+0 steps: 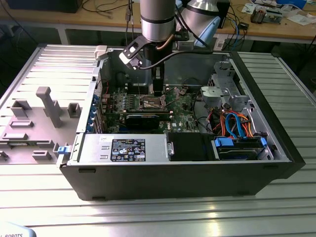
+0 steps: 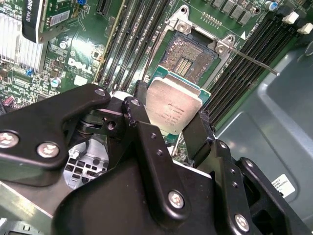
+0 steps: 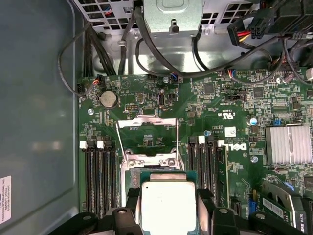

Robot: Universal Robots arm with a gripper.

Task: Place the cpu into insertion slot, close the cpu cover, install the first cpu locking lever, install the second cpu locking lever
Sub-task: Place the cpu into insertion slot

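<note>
Gripping cpu (image 2: 172, 110) in closed hand (image 2: 171, 117) | metal top facing up | near open insertion slot (image 2: 190, 55)

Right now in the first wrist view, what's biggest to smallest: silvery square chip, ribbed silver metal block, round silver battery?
1. silvery square chip, though nearest the camera
2. ribbed silver metal block
3. round silver battery
</note>
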